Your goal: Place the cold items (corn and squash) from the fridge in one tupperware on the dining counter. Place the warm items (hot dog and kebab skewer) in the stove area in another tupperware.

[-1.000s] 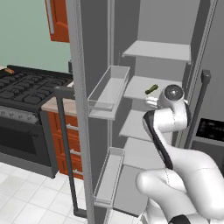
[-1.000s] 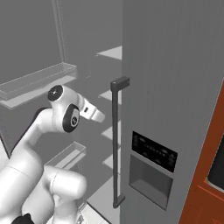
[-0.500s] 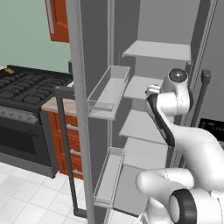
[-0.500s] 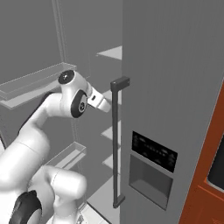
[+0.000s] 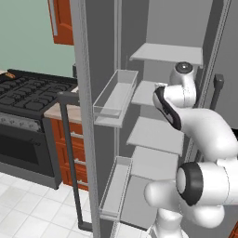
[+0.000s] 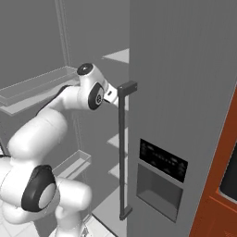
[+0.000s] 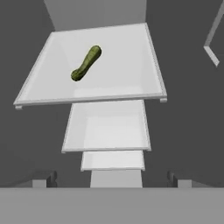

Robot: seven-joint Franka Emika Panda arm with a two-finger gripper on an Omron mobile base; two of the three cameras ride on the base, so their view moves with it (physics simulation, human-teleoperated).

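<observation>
The fridge (image 5: 100, 56) stands open and my arm reaches into it at the height of its middle shelves. In the hand view the squash (image 7: 86, 63), a small green oblong, lies alone and slantwise on a white shelf (image 7: 127, 85). My gripper (image 7: 111, 179) hangs above and in front of that shelf, well apart from the squash. Its fingertips (image 7: 43, 177) stand wide apart with nothing between them, so it is open. The corn, both tupperware and the dining counter are out of view.
Clear door bins (image 5: 116, 95) hang on the open left door. The shut right door (image 6: 185, 92) with its dark handle (image 6: 122, 148) and dispenser panel (image 6: 162, 159) stands close beside my hand. The black stove (image 5: 28, 93) and red-brown cabinets (image 5: 69, 139) lie to the left.
My arm has stretched up and forward, deeper into the fridge. It now covers the squash in the left base view. The jaws have stayed wide.
</observation>
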